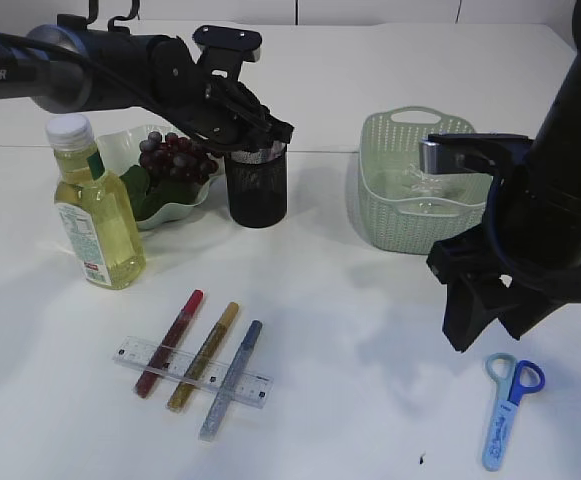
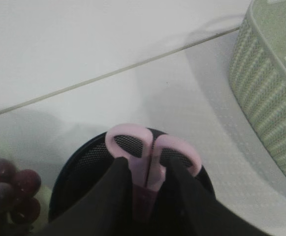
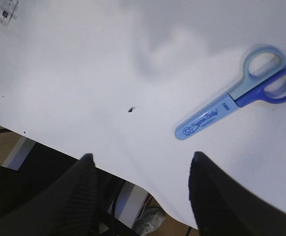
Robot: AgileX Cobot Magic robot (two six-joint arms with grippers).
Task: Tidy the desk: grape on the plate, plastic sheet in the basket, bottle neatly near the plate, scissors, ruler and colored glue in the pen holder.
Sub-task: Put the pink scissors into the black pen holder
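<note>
My left gripper (image 1: 270, 135) (image 2: 147, 164) is shut on pink scissors (image 2: 150, 152), holding them by the handles, blades down, in the black mesh pen holder (image 1: 257, 190) (image 2: 79, 167). Blue scissors (image 1: 510, 408) (image 3: 236, 98) lie flat at the front right, and my right gripper (image 1: 490, 335) (image 3: 142, 158) hangs open and empty just left of them. A clear ruler (image 1: 135, 355) lies over three glitter glue tubes (image 1: 203, 356) at the front left. Grapes (image 1: 175, 157) rest on the leaf-shaped plate (image 1: 185, 212). The yellow bottle (image 1: 95, 215) stands upright beside it. Clear plastic sheet (image 1: 420, 185) lies in the green basket (image 1: 410, 220).
The basket wall (image 2: 266, 88) stands right of the pen holder with a gap of bare table between them. The table's front edge (image 3: 147, 184) runs just under my right gripper's fingers. The grapes (image 2: 10, 191) sit close to the holder's left side.
</note>
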